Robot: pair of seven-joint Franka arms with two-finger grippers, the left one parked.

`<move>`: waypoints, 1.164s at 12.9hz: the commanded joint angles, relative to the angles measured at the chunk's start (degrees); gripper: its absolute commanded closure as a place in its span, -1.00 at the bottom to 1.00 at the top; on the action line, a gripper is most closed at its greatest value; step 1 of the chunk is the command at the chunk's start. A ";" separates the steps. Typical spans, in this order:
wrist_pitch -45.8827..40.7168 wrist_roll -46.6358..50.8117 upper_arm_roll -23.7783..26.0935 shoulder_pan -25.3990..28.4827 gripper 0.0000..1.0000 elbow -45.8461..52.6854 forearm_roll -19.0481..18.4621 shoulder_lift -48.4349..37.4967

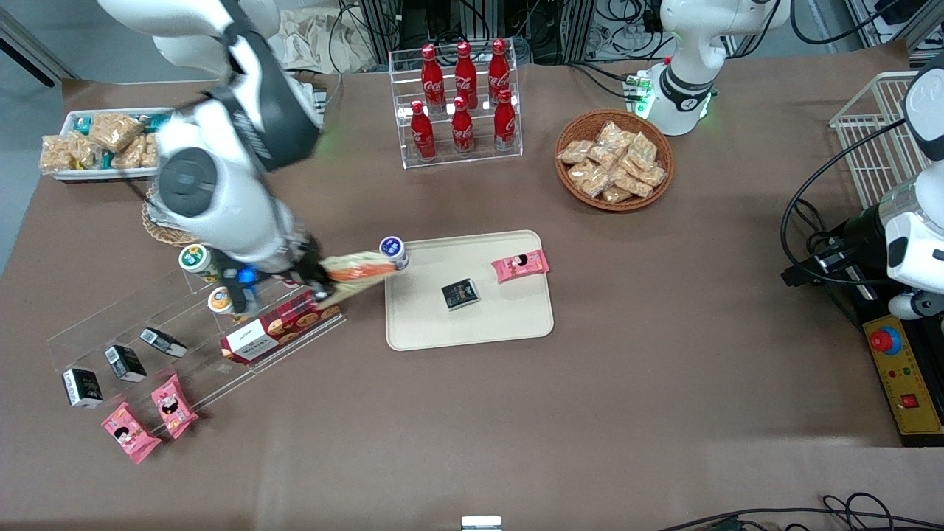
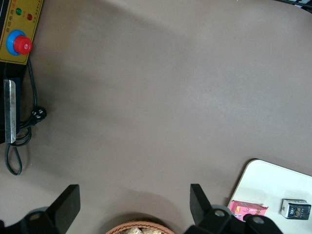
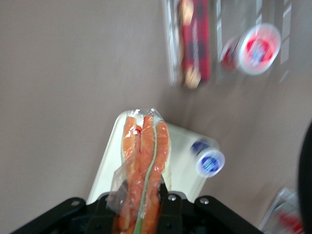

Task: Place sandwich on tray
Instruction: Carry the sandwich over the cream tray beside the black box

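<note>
Gripper clamped on sandwich, held aloft near worktop centre, just short of tray. Could clip blue-capped cup at tray's corner.

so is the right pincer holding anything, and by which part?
Yes: the right pincer is shut on the clear-wrapped triangular sandwich with orange and green filling, gripping one end; the free end points toward the cream-beige rectangular plastic tray.

Brown counter carries: cream tray, acrylic bottle rack, wicker basket, clear tiered shelf, three pink snack packets. Claw, above shelf, grips sandwich.
</note>
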 commanded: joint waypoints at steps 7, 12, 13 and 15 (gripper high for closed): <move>17.64 20.68 -0.72 10.16 1.00 1.97 2.80 15.16; 22.39 21.31 -0.72 10.25 1.00 1.97 2.62 19.91; 22.91 21.40 -0.81 10.24 1.00 1.97 2.71 20.61; 25.54 21.57 -0.98 9.89 1.00 1.97 2.80 22.19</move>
